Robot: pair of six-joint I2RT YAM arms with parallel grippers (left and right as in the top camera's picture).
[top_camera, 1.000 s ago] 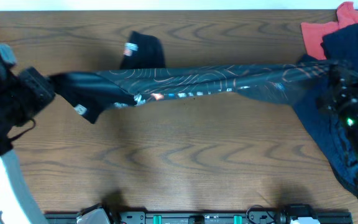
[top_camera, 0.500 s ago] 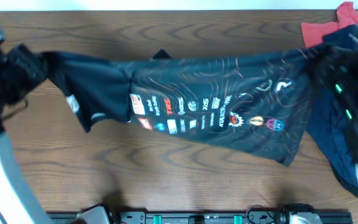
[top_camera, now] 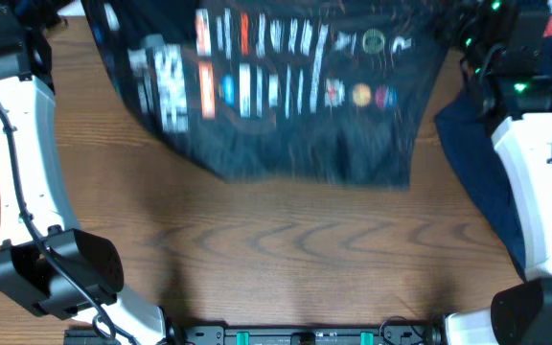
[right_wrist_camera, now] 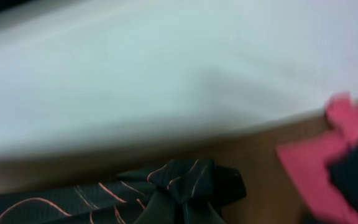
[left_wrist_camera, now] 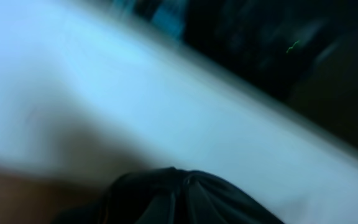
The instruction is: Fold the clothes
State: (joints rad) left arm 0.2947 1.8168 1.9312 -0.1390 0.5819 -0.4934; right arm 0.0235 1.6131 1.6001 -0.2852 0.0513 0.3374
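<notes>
Shirt (top_camera: 276,105) went from taut rope to open sheet, hauled toward 12 o'clock above tabletop (top_camera: 286,249). Left pincer (top_camera: 38,17) and right pincer (top_camera: 470,29) each clamped a bunched corner. Likely ready for laying flat.

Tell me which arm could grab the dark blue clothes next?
Right, probably: dark blue clothes lie beside the right arm, the left arm far across. Both hold the black shirt.

I took it for a robotics lab bench, not a home: a bare wood-grain desk (top_camera: 286,254) against a plain white wall (right_wrist_camera: 166,74), a left arm (top_camera: 22,163) and right arm (top_camera: 535,182) mounted by a black equipment rail (top_camera: 314,336), and spare blue cloth (top_camera: 470,177) heaped aside.
</notes>
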